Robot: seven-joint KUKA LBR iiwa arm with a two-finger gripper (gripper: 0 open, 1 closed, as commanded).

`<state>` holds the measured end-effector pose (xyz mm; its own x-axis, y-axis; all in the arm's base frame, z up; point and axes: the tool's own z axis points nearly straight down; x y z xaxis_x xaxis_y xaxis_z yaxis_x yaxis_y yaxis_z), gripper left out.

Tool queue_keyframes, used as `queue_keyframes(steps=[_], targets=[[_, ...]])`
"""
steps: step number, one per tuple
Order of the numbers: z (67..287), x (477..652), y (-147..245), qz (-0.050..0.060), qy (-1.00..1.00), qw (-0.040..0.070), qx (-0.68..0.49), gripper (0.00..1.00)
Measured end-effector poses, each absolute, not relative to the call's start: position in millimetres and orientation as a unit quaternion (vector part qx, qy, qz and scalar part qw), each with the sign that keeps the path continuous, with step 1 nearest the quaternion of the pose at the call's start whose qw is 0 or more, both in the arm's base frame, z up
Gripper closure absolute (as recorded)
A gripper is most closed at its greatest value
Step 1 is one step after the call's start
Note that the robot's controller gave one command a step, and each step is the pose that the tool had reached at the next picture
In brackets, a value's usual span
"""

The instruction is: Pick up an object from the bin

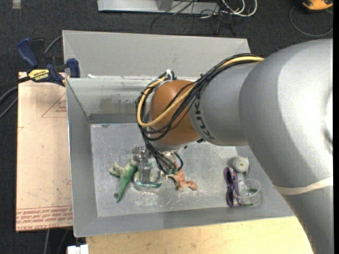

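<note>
Gripper is low in the grey bin, down at the floor left of centre, under the arm's orange wrist cover. Whether the claw is wide or narrow I cannot tell; cables and the wrist crowd it, and nothing can be read as held.

Nearest things:
- green toy lizard, lying long and slanted just left of the gripper, tail end toward the near wall
- clear plastic ring-shaped piece, right under or touching the gripper tip; which of the two I cannot tell
- small orange toy figure, just right of it, close under the dangling cables

Well apart at the right end of the bin are a purple item, a clear cup and a pale round knob.

Judgement: the step in hand is settling for the grasp on the cluster at the tip, most likely the clear piece or the lizard's body.

To do it well:
- centre on one thing only, not the seam between two
- close across the lizard's narrow body rather than along its length
- the clear piece looks thin and slick, so seat low against the floor before closing
- lift straight up, keeping the cables off the orange figure
</note>
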<state>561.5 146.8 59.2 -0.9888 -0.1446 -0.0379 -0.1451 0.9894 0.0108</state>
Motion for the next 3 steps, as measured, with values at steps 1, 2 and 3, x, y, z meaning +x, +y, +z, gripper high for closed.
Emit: queue_keyframes(steps=[1, 2, 3], targets=[[71.1, 592.0, 211.1, 0.006, 0.983, 0.022, -0.184, 1.0], [71.1, 592.0, 211.0, 0.006, 0.983, 0.022, -0.184, 1.0], [100.8, 590.2, 229.9, 0.005, 0.977, 0.023, -0.21, 1.0]])
